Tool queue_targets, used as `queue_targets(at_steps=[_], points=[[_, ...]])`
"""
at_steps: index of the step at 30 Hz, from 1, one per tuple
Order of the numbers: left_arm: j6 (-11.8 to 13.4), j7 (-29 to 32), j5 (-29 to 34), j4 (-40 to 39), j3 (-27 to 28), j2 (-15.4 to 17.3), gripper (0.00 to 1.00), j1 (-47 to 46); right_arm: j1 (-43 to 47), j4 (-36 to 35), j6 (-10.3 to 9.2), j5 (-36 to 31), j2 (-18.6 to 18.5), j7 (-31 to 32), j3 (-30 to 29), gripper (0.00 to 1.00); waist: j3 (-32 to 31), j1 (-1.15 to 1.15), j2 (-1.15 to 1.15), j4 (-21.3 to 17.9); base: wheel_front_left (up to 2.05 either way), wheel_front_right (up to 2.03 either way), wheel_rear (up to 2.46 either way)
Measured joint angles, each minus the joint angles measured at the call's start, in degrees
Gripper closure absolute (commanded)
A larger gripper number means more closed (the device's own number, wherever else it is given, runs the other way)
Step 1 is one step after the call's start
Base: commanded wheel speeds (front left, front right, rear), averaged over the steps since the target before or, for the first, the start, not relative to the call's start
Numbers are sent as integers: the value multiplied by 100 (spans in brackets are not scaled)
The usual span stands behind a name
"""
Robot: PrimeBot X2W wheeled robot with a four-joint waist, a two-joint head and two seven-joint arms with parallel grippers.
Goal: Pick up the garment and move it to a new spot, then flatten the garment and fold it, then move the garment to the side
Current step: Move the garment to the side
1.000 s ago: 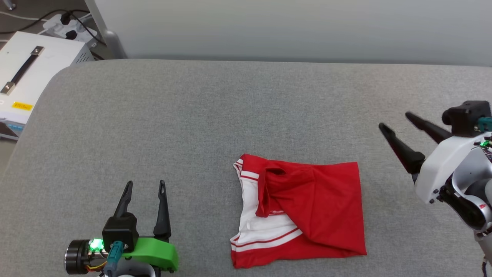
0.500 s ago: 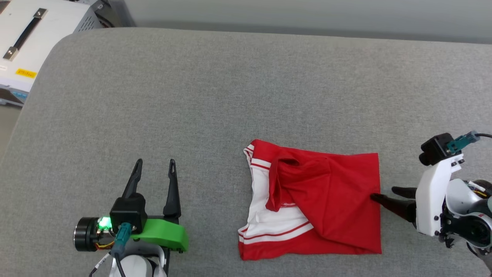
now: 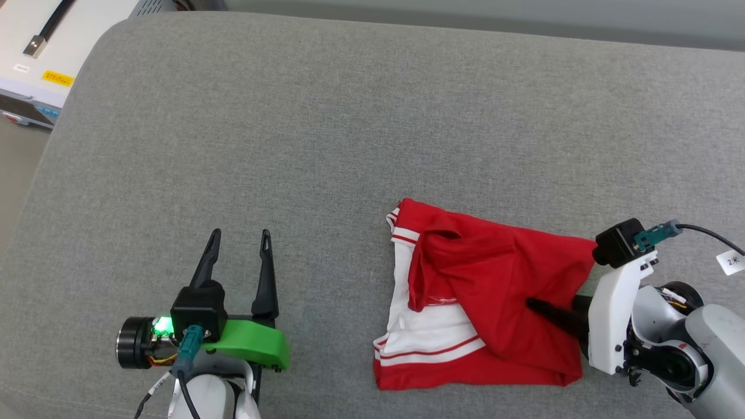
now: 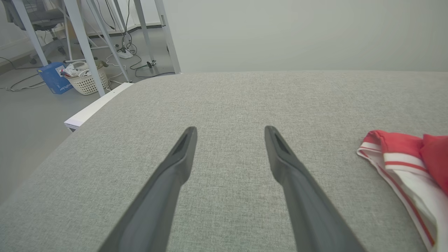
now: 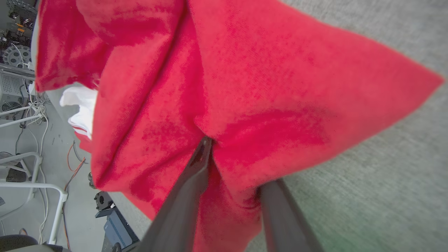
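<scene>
Right jaws straddle the garment (image 3: 495, 273), grip unclear; left jaws spread, well aside.

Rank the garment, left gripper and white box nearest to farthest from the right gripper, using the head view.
1. The garment, lying under and between the fingers of the right gripper.
2. The left gripper, lower left.
3. The white box, far upper-left corner.
</scene>
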Motion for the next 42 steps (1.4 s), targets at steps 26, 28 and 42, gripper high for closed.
queue_targets(at_steps=[26,28,42], points=[[-10,0,112,-212,185,75,0,60,-1413,-1166,0,-833,-1649,-913,871,100,-274,0,0,-1662,0,0,0],[-9,0,123,-275,182,101,0,-47,-1490,-980,0,-834,-1796,-917,791,100,-156,0,0,-1771,0,0,0],[-9,0,280,-911,226,469,0,-648,-2784,1446,0,-1367,-2622,-1248,415,100,1226,1,0,-2079,0,0,0]])
